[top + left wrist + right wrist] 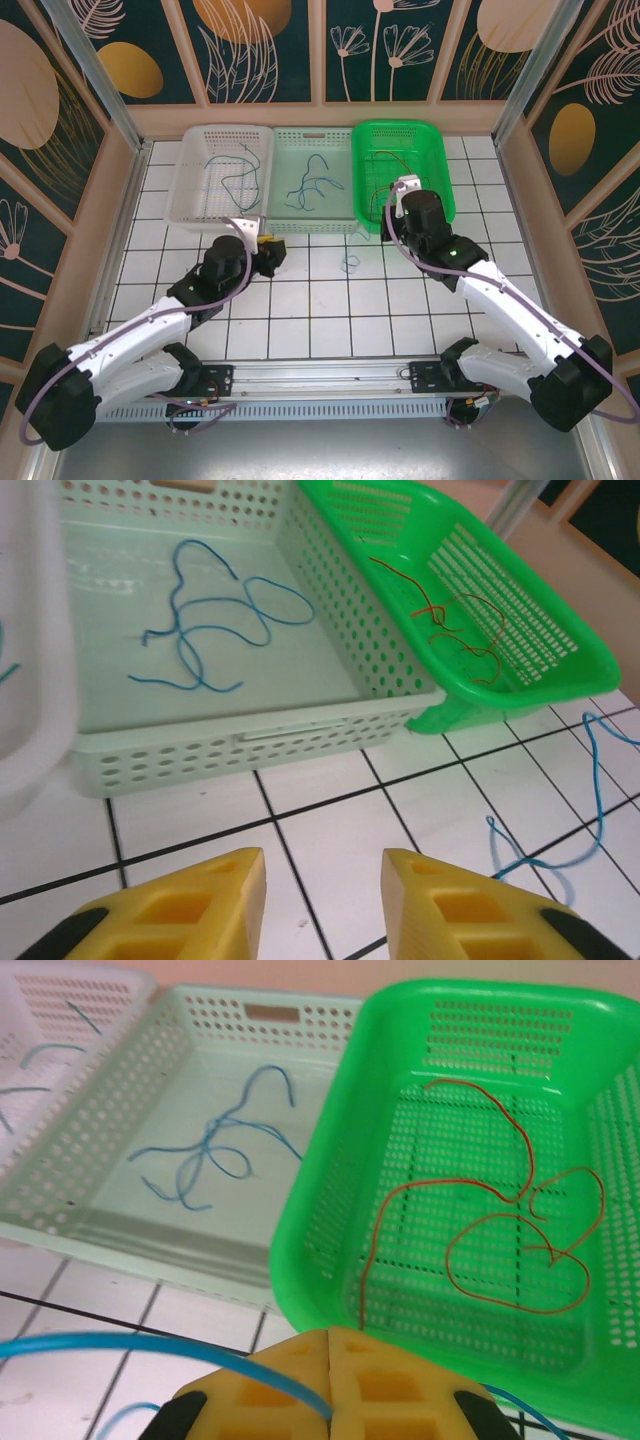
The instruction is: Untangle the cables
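My right gripper (330, 1345) is shut on a thin blue cable (150, 1343) that arcs away to the left. It hovers at the near rim of the bright green basket (432, 150), where a red wire (520, 1200) lies in loops. Part of a blue cable (598, 780) rests on the tiles with a small loop (350, 263). My left gripper (323, 880) is open above bare tile, in front of the pale green basket (230, 750), with nothing between its yellow fingers (205, 900). Tangled blue cables (215, 620) lie in that basket.
A white basket (195, 195) at the back left holds blue and dark wires (240, 165). The three baskets stand side by side against the back wall. Patterned walls close the tiled floor on three sides. Open tiles lie between the two arms.
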Controlling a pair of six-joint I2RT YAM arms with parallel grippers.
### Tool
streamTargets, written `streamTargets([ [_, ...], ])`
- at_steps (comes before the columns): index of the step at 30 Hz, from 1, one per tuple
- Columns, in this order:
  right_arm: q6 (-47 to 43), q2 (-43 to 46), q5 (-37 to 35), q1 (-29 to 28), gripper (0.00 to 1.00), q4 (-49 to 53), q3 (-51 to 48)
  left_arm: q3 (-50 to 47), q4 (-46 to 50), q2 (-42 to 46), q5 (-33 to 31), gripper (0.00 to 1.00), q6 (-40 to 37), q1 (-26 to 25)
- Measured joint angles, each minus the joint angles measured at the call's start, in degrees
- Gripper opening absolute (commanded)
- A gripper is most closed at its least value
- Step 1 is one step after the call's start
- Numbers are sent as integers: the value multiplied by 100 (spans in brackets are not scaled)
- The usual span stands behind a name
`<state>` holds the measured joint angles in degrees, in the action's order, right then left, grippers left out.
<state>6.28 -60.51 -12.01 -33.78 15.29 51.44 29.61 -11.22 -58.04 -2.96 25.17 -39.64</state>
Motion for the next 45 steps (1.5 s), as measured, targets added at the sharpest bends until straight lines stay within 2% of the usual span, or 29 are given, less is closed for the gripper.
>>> streamTargets([
  [11, 107, 59, 769, -7, 0, 68, 590, 111, -1390, -861, 966, 49, 280, 0],
  [20, 199, 50, 960, -7, 0, 9, 717, 260, -2559, -1786, 1751, 49, 953, -26],
  [36, 326, 46, 1209, -83, 0, -306, 820, 535, -3764, -2638, 2448, 48, 1731, -221],
  [45, 352, 46, 1215, -83, 0, -317, 833, 761, -4131, -3204, 2658, 41, 1943, -238],
])
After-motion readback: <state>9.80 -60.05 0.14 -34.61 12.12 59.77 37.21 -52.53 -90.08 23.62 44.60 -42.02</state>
